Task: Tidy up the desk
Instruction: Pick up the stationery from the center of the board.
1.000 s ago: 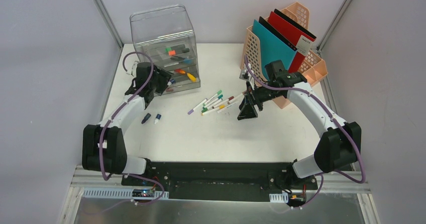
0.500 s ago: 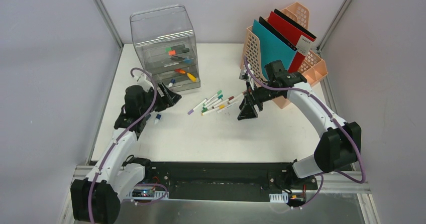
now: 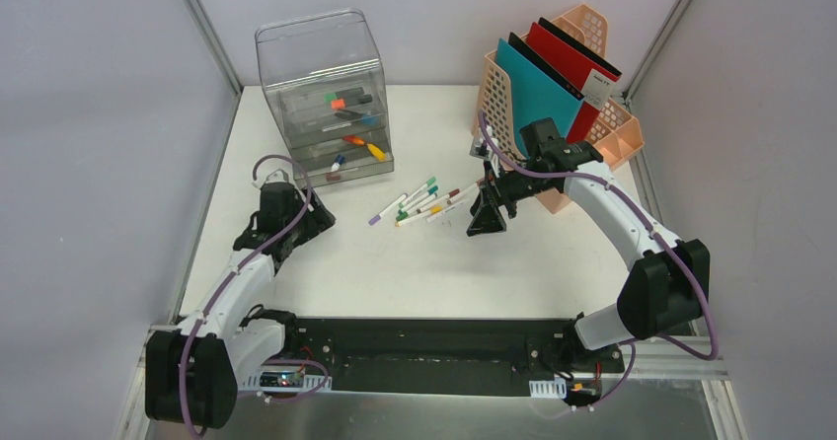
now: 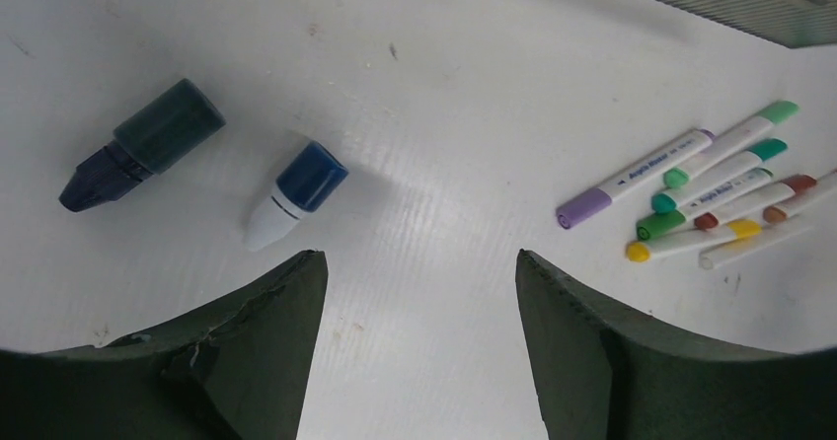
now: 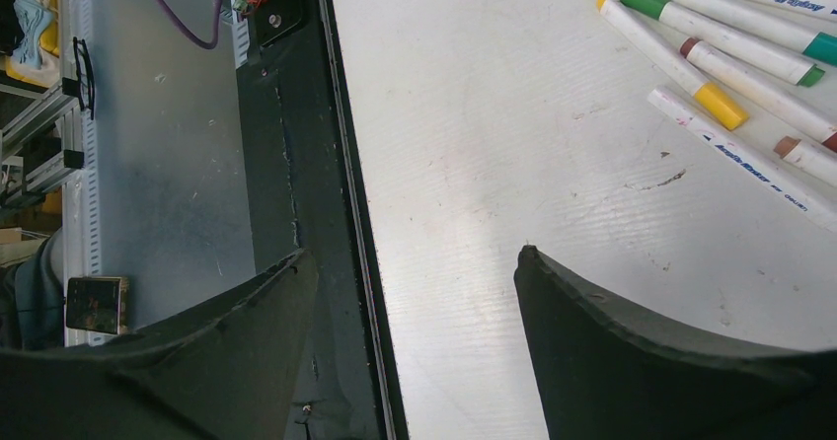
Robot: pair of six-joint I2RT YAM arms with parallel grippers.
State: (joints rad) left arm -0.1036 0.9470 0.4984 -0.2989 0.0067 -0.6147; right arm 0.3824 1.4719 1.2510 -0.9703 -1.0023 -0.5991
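Your left gripper (image 4: 417, 262) stands open and empty over bare desk (image 4: 444, 85). The blue-and-white stub (image 4: 296, 191) and the dark stub (image 4: 138, 154) lie at ten o'clock of it, and the markers (image 4: 711, 188) at two o'clock. It looks staged to pick up a stub. Your right gripper (image 5: 415, 257) is spread and holds nothing, waiting just short of the markers at one o'clock. The desk lies beneath both arms and runs out to the clear drawer box (image 3: 326, 95) at eleven o'clock. A second ago your left arm was up at that box; it has since drawn back toward six o'clock. The right arm has not moved.
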